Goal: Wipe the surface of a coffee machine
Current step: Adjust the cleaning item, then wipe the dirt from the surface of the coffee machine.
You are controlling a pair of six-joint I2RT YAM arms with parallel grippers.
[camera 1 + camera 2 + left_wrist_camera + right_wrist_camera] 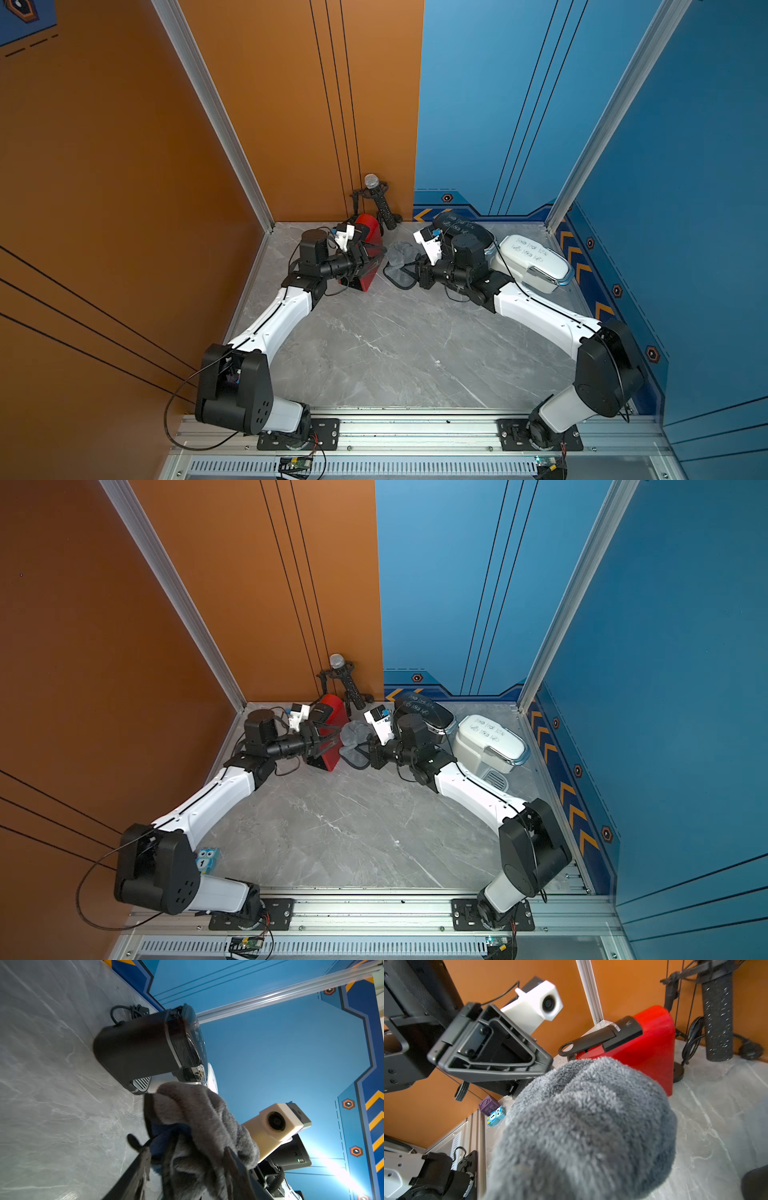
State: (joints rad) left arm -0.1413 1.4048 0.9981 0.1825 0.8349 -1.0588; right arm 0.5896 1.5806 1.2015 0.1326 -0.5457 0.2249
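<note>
The red coffee machine (370, 232) stands at the back edge of the worktop (395, 340), left of middle. A black machine (141, 1049) and a white machine (528, 257) sit toward the back right corner. Just beside the red one, the grey cloth (591, 1126) is bunched between both arms, likely for a hand-over. The right gripper (422, 272) is clenched on it, while the left gripper (180, 1147) has its jaws apart. The left wrist view shows that gap.
</note>
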